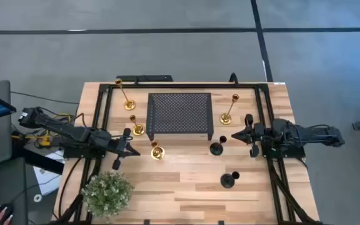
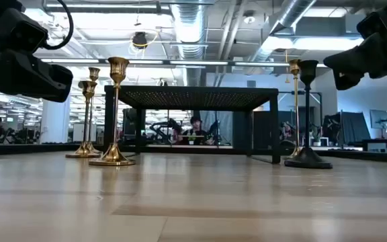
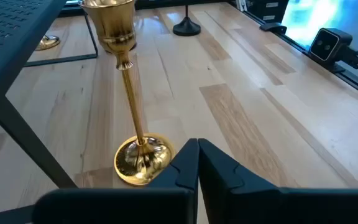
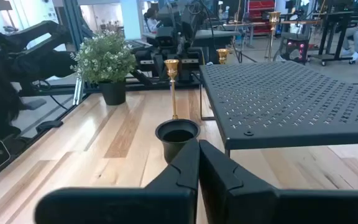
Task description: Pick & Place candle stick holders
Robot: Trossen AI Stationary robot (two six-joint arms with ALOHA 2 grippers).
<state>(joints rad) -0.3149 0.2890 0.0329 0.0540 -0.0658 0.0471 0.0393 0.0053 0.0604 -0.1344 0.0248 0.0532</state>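
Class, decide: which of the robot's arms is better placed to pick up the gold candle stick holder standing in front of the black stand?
Left, probably. The left gripper sits just beside that gold holder, fingers shut, while the right gripper faces a black holder across the table.

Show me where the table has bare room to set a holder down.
Bare wood lies between the potted plant and the near black holder, and on top of the perforated stand. It is crowded left of the stand, where three gold holders stand close by the left gripper.
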